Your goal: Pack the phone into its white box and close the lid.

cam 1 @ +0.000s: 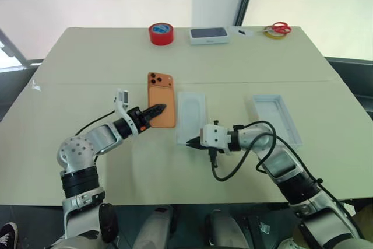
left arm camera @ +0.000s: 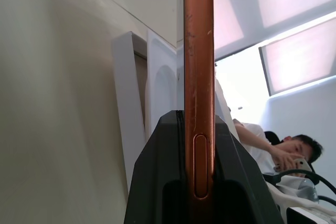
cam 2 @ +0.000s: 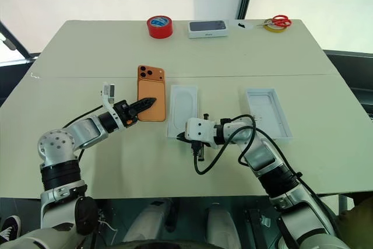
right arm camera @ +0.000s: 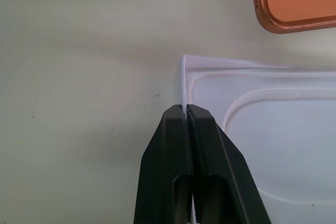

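Observation:
The orange phone (cam 1: 161, 94) hangs just above the table left of centre, and my left gripper (cam 1: 158, 109) is shut on its left edge; the left wrist view shows the phone's side (left arm camera: 198, 51) pinched between the black fingers (left arm camera: 157, 182). Right beside it lies the white box (cam 1: 179, 122), with a flat white insert (cam 1: 192, 115) with an oval recess resting in it. My right gripper (cam 1: 191, 143) is shut on the box's thin wall (right arm camera: 182, 80) at the near left corner. The lid (cam 1: 277, 118) lies open side up further right.
At the table's far edge stand a red tape roll (cam 1: 161, 33), a white box with a dark top (cam 1: 208, 35), and red-handled scissors (cam 1: 280, 28) beside a yellow tape roll (cam 1: 271, 34). A seated person (left arm camera: 286, 150) shows in the left wrist view.

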